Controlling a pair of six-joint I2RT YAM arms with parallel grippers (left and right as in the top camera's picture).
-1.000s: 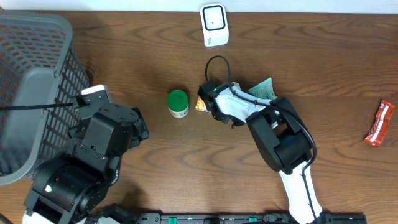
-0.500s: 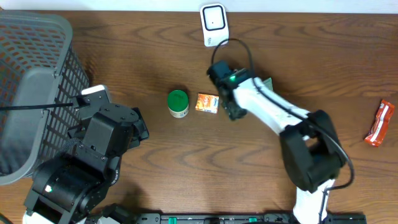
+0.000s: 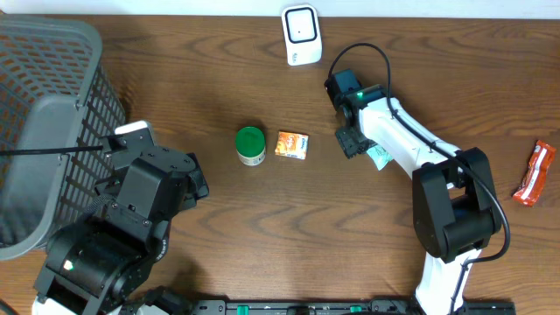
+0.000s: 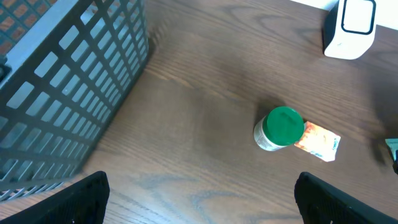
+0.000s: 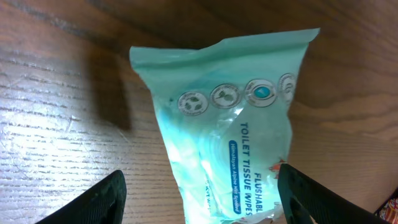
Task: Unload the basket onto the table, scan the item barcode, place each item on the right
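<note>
Overhead, my right gripper (image 3: 352, 143) hangs over the brown wooden table (image 3: 201, 70), just below the white upright barcode scanner (image 3: 301, 34). In the right wrist view its fingers (image 5: 106, 199) stand wide apart and hold nothing. Below them the pale green plastic pack of toilet tissue wipes (image 5: 230, 124) lies flat on the wood, print side up. A small orange rectangular packet (image 3: 291, 144) lies to the side, just beside the little jar with the green round lid (image 3: 250, 145). My left gripper (image 4: 211, 199) is spread open and empty beside the grey plastic mesh basket (image 4: 68, 81). A red wrapped snack bar (image 3: 534, 173) lies well apart at the table's right edge.
</note>
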